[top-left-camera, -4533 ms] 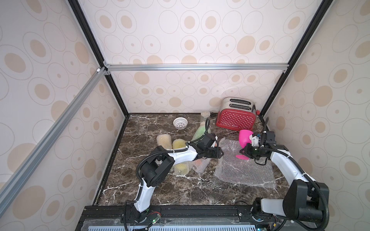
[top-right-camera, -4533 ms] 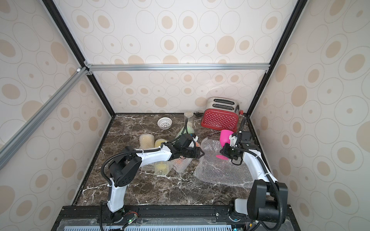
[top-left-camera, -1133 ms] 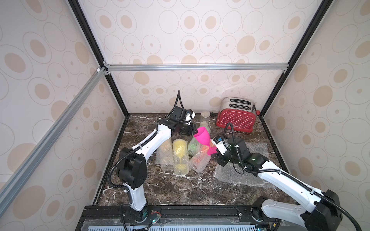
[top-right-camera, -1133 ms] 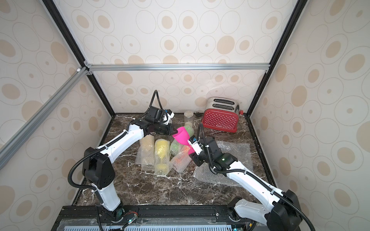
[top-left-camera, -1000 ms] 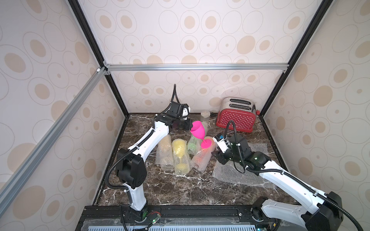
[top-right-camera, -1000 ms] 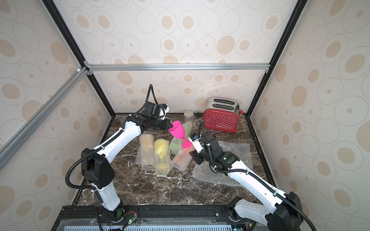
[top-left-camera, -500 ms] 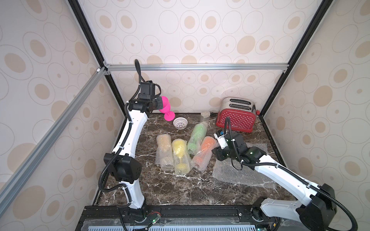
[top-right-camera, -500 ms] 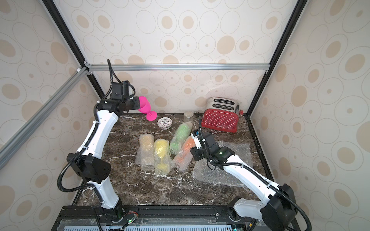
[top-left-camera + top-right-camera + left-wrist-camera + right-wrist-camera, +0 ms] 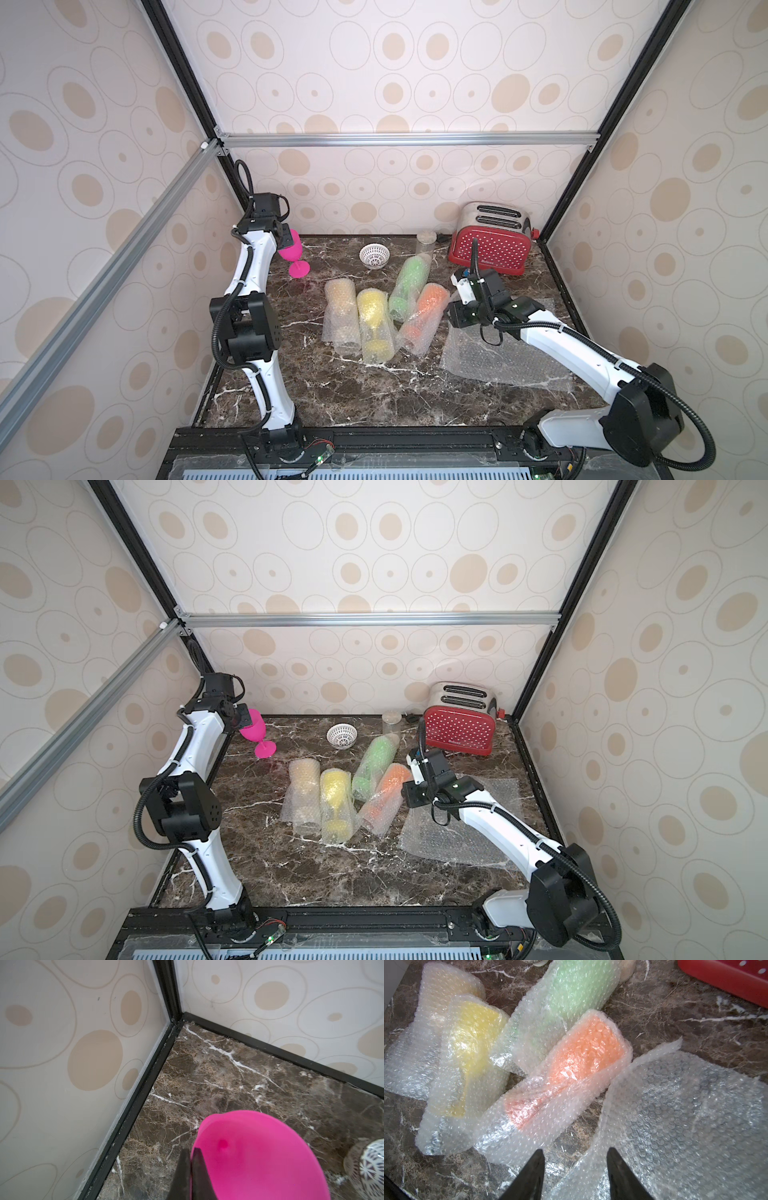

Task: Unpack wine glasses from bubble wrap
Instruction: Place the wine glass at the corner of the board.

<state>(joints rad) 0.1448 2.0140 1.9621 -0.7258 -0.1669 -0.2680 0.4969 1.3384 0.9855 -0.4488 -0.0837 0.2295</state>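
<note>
You see the left tool (image 9: 190, 1150) pinching the pink glass (image 9: 289, 248) by its rim, glass tilted, at far left corner of the worktop (image 9: 332, 395), right tool (image 9: 575, 1154) spread and empty, over the gap between the orange roll (image 9: 571, 1068) and the flat wrap (image 9: 685, 1115)

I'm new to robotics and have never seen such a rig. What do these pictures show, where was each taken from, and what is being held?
Two white robot arms stand at a marble table in a walled booth. Two pictures look down from overhead; two come from cameras on the arms' wrists. The left gripper pinches the rim of a pink goblet. The right gripper is open and empty. On the table: bubble-wrapped goblets, amber, yellow, green, orange; a loose sheet, bowl, jar, toaster.
</note>
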